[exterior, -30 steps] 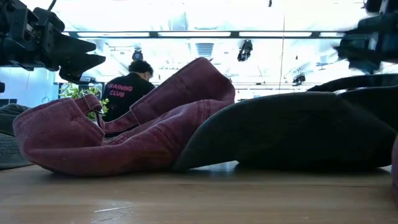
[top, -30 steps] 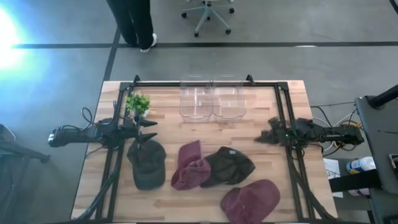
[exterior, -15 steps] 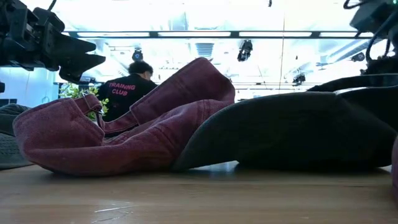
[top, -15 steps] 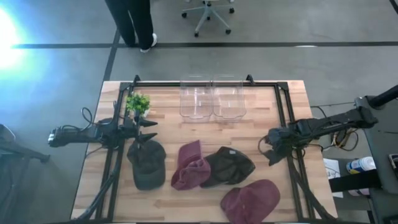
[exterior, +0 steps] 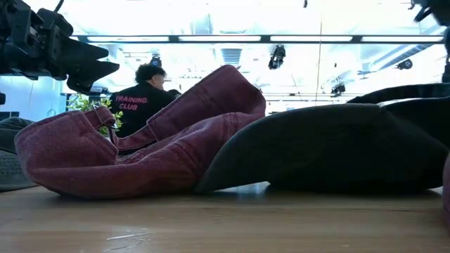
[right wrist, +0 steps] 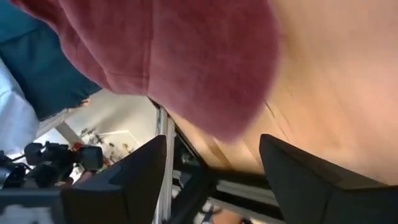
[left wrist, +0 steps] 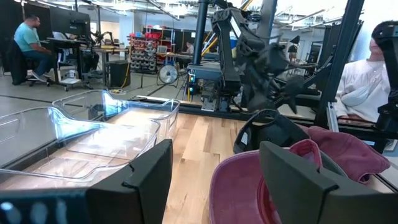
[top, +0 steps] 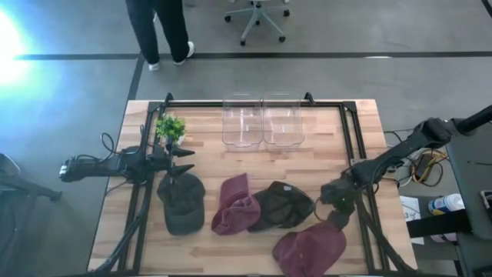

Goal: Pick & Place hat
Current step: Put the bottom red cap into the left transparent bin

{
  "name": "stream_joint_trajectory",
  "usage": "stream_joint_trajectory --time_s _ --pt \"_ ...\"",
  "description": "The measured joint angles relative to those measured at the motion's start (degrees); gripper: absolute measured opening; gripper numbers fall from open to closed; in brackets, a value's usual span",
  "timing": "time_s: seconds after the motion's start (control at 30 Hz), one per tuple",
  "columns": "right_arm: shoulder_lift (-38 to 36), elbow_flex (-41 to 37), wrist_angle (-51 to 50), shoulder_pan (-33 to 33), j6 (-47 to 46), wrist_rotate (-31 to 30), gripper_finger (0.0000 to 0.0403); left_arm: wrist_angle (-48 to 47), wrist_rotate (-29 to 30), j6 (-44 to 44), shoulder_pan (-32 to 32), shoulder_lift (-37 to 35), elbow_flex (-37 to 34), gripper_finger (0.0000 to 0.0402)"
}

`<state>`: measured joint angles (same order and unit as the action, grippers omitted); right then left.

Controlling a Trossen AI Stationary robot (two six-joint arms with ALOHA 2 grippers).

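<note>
Several hats lie on the wooden table: a grey-green one (top: 182,204), a maroon one (top: 234,208) whose edge rests on a dark one (top: 284,205), and a second maroon one (top: 311,248) at the near right. My right gripper (top: 336,209) hovers open, tipped down, just above the far edge of that near-right maroon hat (right wrist: 186,50), touching nothing. My left gripper (top: 183,154) waits open and level at the table's left, beyond the grey-green hat.
Two clear plastic bins (top: 244,121) (top: 282,121) stand side by side at the far edge. A small green plant (top: 171,128) stands at the far left beside my left gripper. A person (top: 157,31) walks on the floor beyond the table.
My right gripper has swung in from the table's right edge toward the near side and the near-right maroon hat, tipping from level to slanting downward. The hats have stayed where they were.
</note>
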<state>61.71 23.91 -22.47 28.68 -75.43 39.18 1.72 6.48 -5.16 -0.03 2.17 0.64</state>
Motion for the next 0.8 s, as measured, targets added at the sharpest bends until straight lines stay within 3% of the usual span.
stream_joint_trajectory --time_s 0.23,0.33,0.63,0.8 --pt "4.5 -1.8 4.4 3.8 -1.8 -7.4 0.0258 0.0 0.0 0.0 0.0 0.0 0.0 0.0234" --pt "4.4 -3.6 9.0 4.0 -1.8 -7.7 0.0258 0.0 0.0 0.0 0.0 0.0 0.0 0.0234" --pt "6.5 -13.6 42.2 4.8 -12.9 -3.5 0.0258 0.0 0.0 0.0 0.0 0.0 0.0 0.0234" --pt "9.5 -14.7 48.6 4.8 -12.7 -3.8 0.0258 0.0 0.0 0.0 0.0 0.0 0.0 0.0234"
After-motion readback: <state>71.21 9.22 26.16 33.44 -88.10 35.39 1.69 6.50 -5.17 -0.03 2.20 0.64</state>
